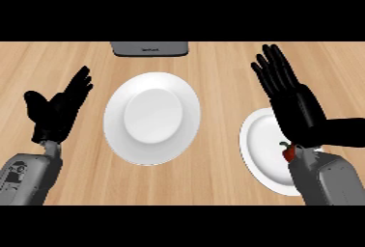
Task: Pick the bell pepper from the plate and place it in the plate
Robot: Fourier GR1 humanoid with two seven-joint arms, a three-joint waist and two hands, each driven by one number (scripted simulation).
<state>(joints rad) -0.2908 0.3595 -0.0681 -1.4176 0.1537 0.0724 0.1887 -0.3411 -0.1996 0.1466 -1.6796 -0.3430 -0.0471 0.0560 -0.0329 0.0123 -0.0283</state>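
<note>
**Ana:** Wood-grain counter (214,183) is filling the frame, and two white plates are sitting on it. The empty plate (152,118) is lying in the middle, and the second plate (258,144) is showing at the lower right, half covered by the right forearm.

**Ben:** And the bell pepper (288,152)?

**Ana:** It's peeking out as a red sliver with a green stem on that lower-right plate, tucked right against the grey wrist. Most of it is hiding under the arm, so I'm only guessing at how it's sitting.

**Ben:** Where's the right hand (288,99) in relation to it?

**Ana:** It's hanging above and beyond the pepper, toward the upper right of the frame, fingers straight and spread wide, holding nothing. The pepper is lying below the palm, nearer the wrist than the fingertips, so I'm judging the hand is going to need to pull back toward the bottom edge before closing.

**Ben:** Why the open pose?

**Ana:** It's looking like a pre-grasp spread to me, with room for the pepper to fit between thumb and fingers.

**Ben:** And the left hand (58,108)?

**Ana:** It's resting open at the left edge, fingers pointing up, well apart from both plates and carrying nothing. A dark grey appliance (149,48) is sitting at the top centre, out of the way.
</note>
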